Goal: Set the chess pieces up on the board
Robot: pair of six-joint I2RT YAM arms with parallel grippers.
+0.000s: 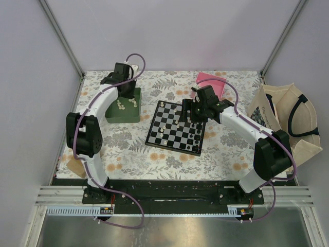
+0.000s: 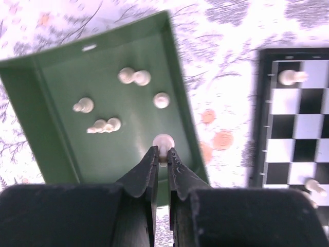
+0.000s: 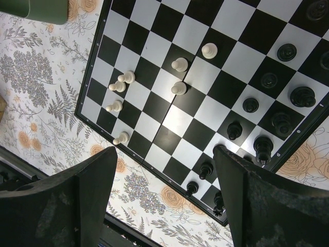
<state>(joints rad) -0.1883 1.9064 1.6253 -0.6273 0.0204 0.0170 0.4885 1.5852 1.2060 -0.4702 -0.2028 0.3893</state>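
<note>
The checkered board (image 1: pixel 175 128) lies mid-table; it also shows in the right wrist view (image 3: pixel 175 118) and at the right of the left wrist view (image 2: pixel 300 123). Several cream pieces (image 3: pixel 180 64) and black pieces (image 3: pixel 285 51) stand on it. My left gripper (image 2: pixel 163 154) is over the green tray (image 2: pixel 56 128), shut on a cream piece (image 2: pixel 163 141). Several loose cream pieces (image 2: pixel 133 77) lie in the tray. My right gripper (image 3: pixel 164 154) is open and empty above the board's far right part; in the top view it (image 1: pixel 193 110) hovers there.
The green tray (image 1: pixel 126 105) sits left of the board. A pink box (image 1: pixel 211 82) lies behind the right arm. A cream tote bag (image 1: pixel 288 118) stands at the right edge. A brown item (image 1: pixel 76 165) lies at the near left.
</note>
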